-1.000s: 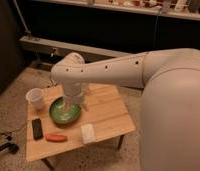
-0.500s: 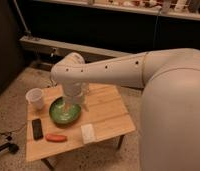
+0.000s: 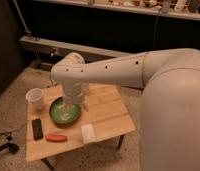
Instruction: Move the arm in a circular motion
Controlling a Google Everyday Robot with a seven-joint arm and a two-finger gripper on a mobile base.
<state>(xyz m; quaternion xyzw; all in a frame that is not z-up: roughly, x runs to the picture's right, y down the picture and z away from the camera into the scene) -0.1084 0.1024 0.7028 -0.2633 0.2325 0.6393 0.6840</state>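
The cream-white arm reaches from the right of the camera view across to the left, with small dark holes along its tube. It bends down at a rounded elbow over a small wooden table. Its gripper hangs straight down over a green bowl on the table, well above the rim of the bowl.
On the table stand a white cup at the left, a black phone-like block, an orange carrot and a small white packet near the front edge. A dark counter and a metal rail run behind. Speckled floor surrounds the table.
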